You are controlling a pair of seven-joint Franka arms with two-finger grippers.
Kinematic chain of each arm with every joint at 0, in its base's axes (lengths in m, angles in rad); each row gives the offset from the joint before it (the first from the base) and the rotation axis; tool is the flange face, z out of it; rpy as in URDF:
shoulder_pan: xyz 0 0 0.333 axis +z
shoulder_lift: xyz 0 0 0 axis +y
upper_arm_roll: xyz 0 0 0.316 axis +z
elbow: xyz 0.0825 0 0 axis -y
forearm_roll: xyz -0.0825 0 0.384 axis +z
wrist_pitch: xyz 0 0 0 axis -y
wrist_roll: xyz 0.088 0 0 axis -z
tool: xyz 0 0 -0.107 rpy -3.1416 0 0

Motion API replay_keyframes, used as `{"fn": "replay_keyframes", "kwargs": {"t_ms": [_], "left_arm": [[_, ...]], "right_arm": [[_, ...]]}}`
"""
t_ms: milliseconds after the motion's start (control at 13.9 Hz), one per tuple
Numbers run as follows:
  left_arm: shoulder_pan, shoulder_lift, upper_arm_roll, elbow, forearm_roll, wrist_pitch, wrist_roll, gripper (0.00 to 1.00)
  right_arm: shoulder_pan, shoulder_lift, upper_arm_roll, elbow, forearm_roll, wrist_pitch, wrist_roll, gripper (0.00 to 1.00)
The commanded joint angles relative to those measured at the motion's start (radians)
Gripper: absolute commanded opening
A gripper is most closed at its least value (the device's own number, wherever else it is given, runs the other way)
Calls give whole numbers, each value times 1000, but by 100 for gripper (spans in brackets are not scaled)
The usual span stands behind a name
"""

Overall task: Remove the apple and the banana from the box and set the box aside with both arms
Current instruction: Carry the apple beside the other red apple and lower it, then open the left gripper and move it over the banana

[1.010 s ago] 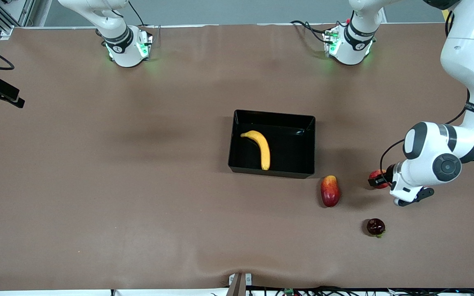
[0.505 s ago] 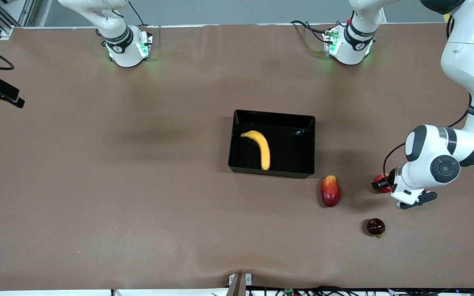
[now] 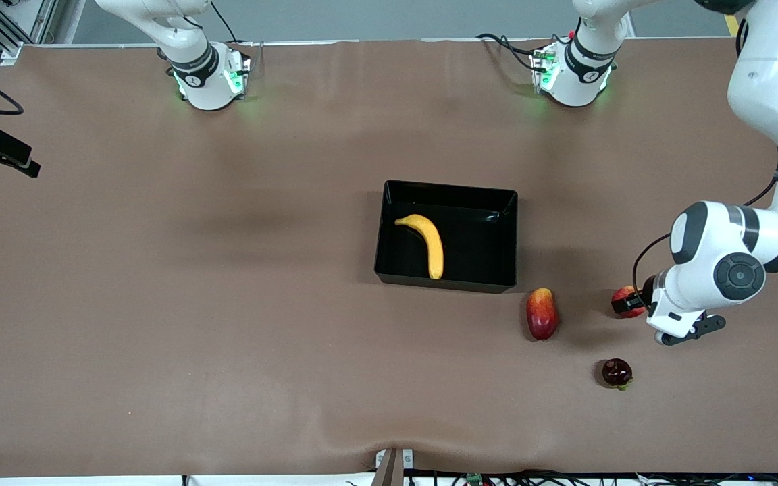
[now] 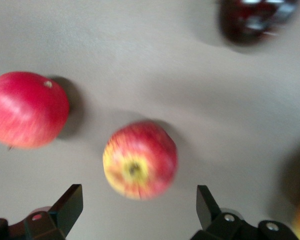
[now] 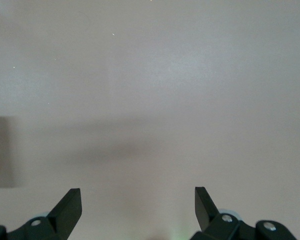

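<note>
The small red apple with yellowish patches (image 3: 623, 294) lies on the table toward the left arm's end, nearer the front camera than the black tray (image 3: 450, 190). The yellow banana (image 3: 424, 241) lies in the tray. My left gripper (image 3: 634, 304) hangs low over the apple and partly covers it. In the left wrist view the apple (image 4: 140, 160) sits just ahead of the open, empty gripper (image 4: 140, 188), centred between its fingers. My right gripper (image 5: 137, 192) is open and empty over bare table; its fingers show at the far left edge of the front view.
An oblong red-yellow mango (image 3: 541, 314) lies beside the tray's near corner. A dark red fruit (image 3: 616, 372) lies nearer the front camera than the apple. A larger red round fruit (image 4: 26, 110) lies close beside the apple, hidden under the left arm in the front view.
My left arm's wrist has shifted a little toward its own end of the table and higher over the apple. The fruits and the tray have not moved.
</note>
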Motion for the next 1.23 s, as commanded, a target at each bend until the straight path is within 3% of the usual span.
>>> {"fn": "replay_keyframes", "kwargs": {"t_ms": [0,216,361,721,1154], "left_arm": [[0,-121,-97,-26,-78,-123,-58,100],[-6,-144,-251,-47,-103,-145,-194,100],[-50,-132,-308,-49,-98,-136,-207,100],[-266,-36,-306,-43,-29,7,-238,100],[-402,147,-296,-36,205,139,-547,100]], "right_arm": [[14,3,-7,0,-1,5,4,100],[14,3,-7,0,-1,5,4,100],[14,5,-5,0,-1,5,4,100],[27,21,-4,0,0,8,4,100],[48,40,-4,0,2,22,4,100]]}}
